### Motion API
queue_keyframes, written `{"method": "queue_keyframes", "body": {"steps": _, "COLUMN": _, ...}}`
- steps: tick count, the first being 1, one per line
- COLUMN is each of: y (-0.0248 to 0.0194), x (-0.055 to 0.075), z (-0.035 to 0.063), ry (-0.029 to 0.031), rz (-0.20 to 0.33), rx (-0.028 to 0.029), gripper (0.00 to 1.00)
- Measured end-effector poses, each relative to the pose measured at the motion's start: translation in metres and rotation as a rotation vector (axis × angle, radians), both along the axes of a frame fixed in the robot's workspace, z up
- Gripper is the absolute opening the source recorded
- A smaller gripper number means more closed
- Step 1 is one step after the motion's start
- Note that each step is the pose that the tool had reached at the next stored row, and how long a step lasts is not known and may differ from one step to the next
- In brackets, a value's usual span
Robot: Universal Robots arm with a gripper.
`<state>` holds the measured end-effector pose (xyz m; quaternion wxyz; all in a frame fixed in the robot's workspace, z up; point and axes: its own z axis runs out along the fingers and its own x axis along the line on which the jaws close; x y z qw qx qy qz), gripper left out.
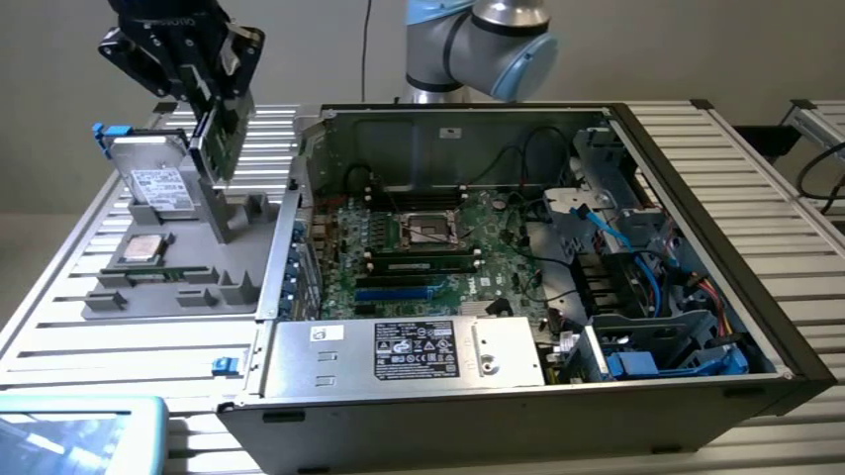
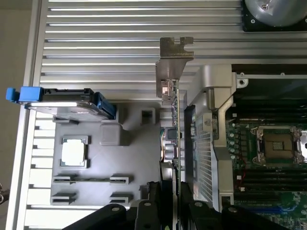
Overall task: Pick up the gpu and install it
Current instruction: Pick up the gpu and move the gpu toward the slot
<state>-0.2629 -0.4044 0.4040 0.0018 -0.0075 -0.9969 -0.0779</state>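
The gpu (image 1: 222,139) hangs on edge above the grey parts tray (image 1: 251,287) at the exterior view's left, lifted free of its slot. My gripper (image 1: 196,74) is shut on its upper edge. In the wrist view the gpu (image 2: 173,124) appears edge-on as a thin green card. Its silver end bracket (image 2: 175,52) points away from the gripper (image 2: 170,194), whose black fingers (image 2: 154,199) press on both faces. The open computer case (image 1: 687,158) lies to the exterior view's right of the tray, with its motherboard (image 1: 422,247) and blue slots (image 1: 396,294) exposed.
On the tray stand a silver hard drive with a white label (image 1: 158,188), a CPU (image 1: 142,247) and a thin RAM stick (image 1: 165,272). The case's power supply (image 1: 410,351) and drive cage with cables (image 1: 647,297) fill its near and right parts. The arm's base (image 1: 469,49) rises behind the case.
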Motion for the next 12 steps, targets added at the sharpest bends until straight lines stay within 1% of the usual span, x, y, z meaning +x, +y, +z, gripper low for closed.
{"method": "queue_keyframes", "body": {"steps": 3, "y": -0.0032, "x": 0.012, "z": 0.0121, "ry": 0.0023, "rz": 0.0, "rx": 0.0, "gripper": 0.28}}
{"method": "queue_keyframes", "body": {"steps": 6, "y": -0.0064, "x": 0.026, "z": 0.0215, "ry": 0.0054, "rz": 0.0, "rx": 0.0, "gripper": 0.28}}
{"method": "queue_keyframes", "body": {"steps": 8, "y": -0.0084, "x": 0.035, "z": 0.0249, "ry": 0.0072, "rz": 0.0, "rx": 0.0001, "gripper": 0.28}}
{"method": "queue_keyframes", "body": {"steps": 12, "y": -0.0115, "x": 0.053, "z": 0.027, "ry": 0.0091, "rz": 0.0, "rx": 0.0, "gripper": 0.28}}
